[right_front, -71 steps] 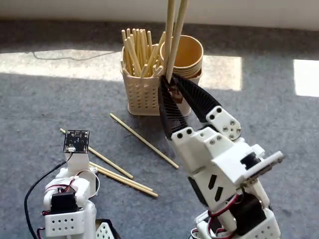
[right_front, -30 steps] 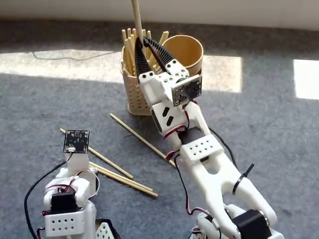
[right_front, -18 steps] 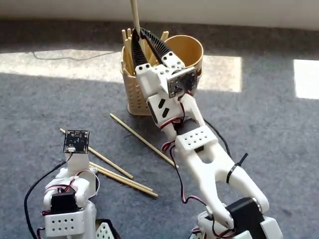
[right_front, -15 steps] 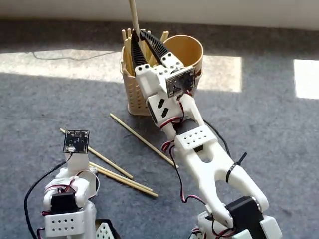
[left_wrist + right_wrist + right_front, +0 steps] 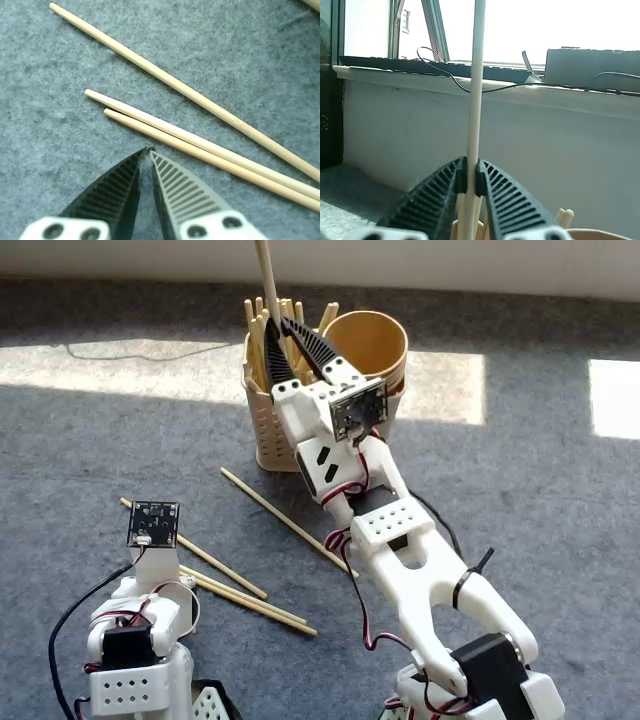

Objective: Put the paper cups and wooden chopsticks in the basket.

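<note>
- The right arm's black ribbed claw (image 5: 284, 342) is over the cream perforated plastic basket (image 5: 272, 435). It is clamped tight on two long pale wooden chopsticks (image 5: 266, 280).
- Those held chopsticks stand upright, pinched on both sides near the tips of the right claw (image 5: 468, 172). Their lower ends drop among the bundle of wooden sticks (image 5: 256, 340) already standing in the basket.
- A stack of brown paper cups (image 5: 378, 340) stands upright against the basket's side. I cannot tell whether it is inside the basket or just beside it.
- The left arm's claw (image 5: 150, 150) is closed on nothing, its tips low over the grey carpet (image 5: 55, 115).
- Just beside those tips lies a pair of loose chopsticks (image 5: 200, 145), side by side and touching. A single loose chopstick (image 5: 185, 90) lies a little farther off.
- Another loose chopstick (image 5: 288, 522) lies flat on the carpet between the basket and the left arm (image 5: 140, 640).
</note>
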Robot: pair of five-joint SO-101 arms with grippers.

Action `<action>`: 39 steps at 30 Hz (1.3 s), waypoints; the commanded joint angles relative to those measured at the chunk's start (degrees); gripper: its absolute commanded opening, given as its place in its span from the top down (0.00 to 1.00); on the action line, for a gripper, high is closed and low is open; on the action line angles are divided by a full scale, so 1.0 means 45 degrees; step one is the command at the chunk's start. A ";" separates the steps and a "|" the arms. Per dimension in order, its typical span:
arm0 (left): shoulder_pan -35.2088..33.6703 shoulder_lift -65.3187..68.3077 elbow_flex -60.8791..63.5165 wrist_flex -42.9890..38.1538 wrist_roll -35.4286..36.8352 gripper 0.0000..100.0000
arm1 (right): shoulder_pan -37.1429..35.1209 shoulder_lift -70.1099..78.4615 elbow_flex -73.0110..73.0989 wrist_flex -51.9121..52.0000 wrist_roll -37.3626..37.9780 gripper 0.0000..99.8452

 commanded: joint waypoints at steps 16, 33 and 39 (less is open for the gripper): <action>0.0107 0.0029 0.0283 0.0078 -0.0039 1.00 | 0.0088 -0.0225 0.0068 -0.0283 0.0156 0.88; 0.0107 0.0029 0.0283 0.0078 -0.0039 1.00 | -0.0947 -0.4679 0.0166 0.3683 0.0117 0.94; 0.0107 0.0029 0.0283 0.0078 -0.0039 1.00 | -0.1299 -0.6965 0.0166 0.6906 0.0117 0.95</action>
